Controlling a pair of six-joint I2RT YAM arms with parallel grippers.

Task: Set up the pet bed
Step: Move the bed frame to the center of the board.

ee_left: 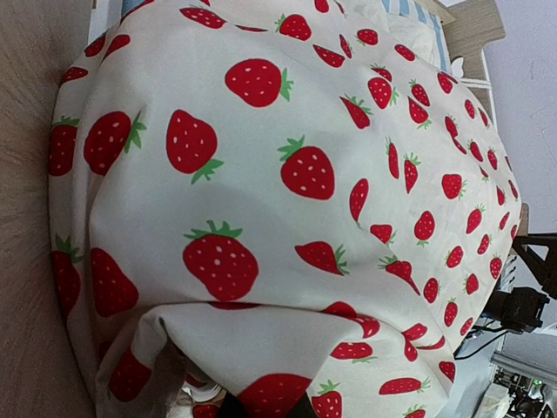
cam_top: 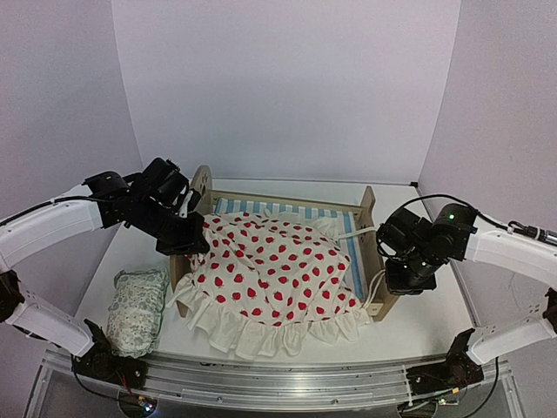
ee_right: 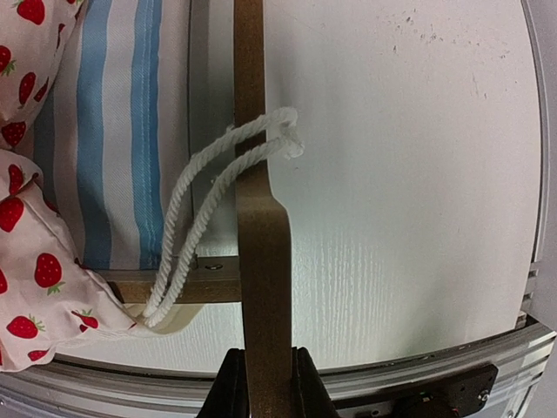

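Pet bed: it sits in the middle of the table.
Right gripper: your fingers squeeze the bed's footboard, probably so the bed does not slide.
Left gripper: it is closed tight at the bed's headboard end. The strawberry blanket bunches there, so you seem to pinch its edge to spread it.
Pillow: it lies off the bed, on the headboard side.
Table: white and flat.
Room: plain pale walls behind the bed.

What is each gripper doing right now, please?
Left gripper: closed, pinching the strawberry blanket.
Right gripper: closed on the pet bed's footboard.
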